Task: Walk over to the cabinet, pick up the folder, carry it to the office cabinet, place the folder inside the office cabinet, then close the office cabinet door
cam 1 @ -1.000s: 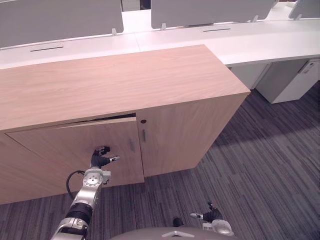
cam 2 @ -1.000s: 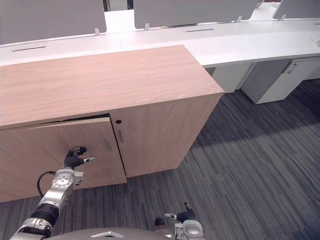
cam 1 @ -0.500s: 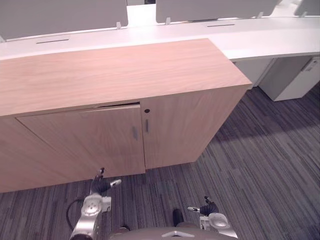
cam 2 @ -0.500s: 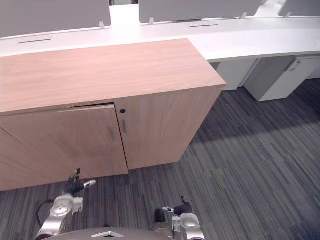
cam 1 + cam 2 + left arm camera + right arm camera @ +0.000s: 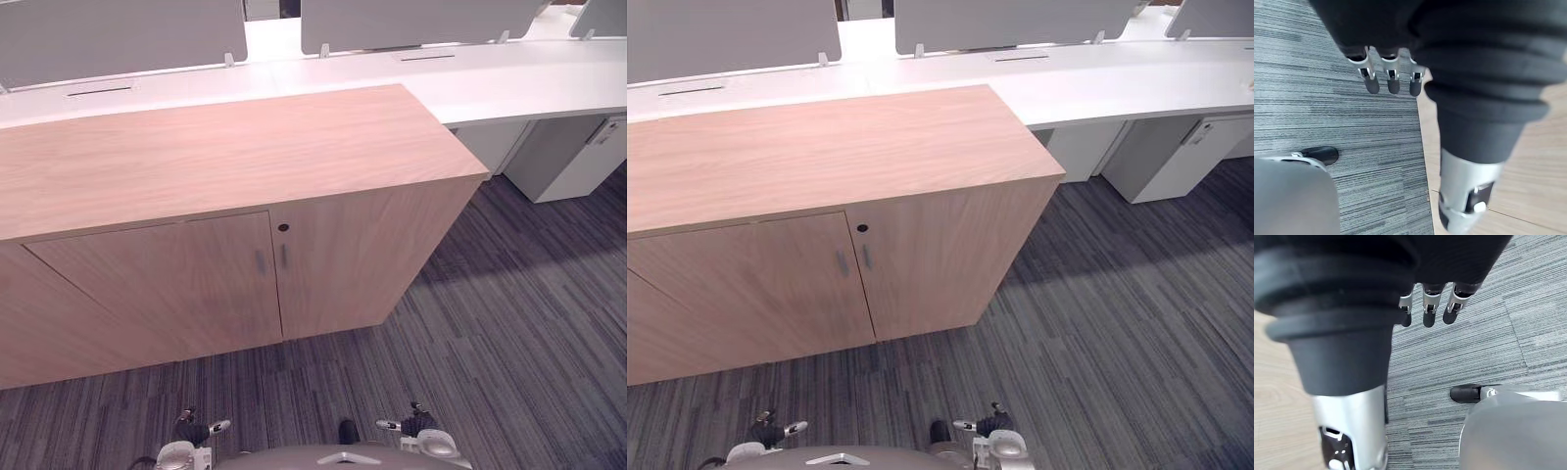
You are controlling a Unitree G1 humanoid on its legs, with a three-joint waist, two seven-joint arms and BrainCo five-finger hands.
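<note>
I see the light wooden office cabinet point(image 5: 245, 147) w/ both doors point(image 5: 167, 284) flush shut, as far as I can judge. Left hand point(image 5: 1392, 81) & right hand point(image 5: 1428, 313) hang over the grey striped carpet point(image 5: 509, 323) off the cabinet's front edge, fingers straight, holding nothing.

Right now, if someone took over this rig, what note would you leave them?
Hands: the left robot hand is open and empty, low over the carpet; the right robot hand likewise.
Things: the cabinet has both doors flush and shut, hiding the inside; neither hand holds the folder.
Done: door closing looks complete.
Left: likely nothing, though the folder's placement cannot be checked from here.
</note>
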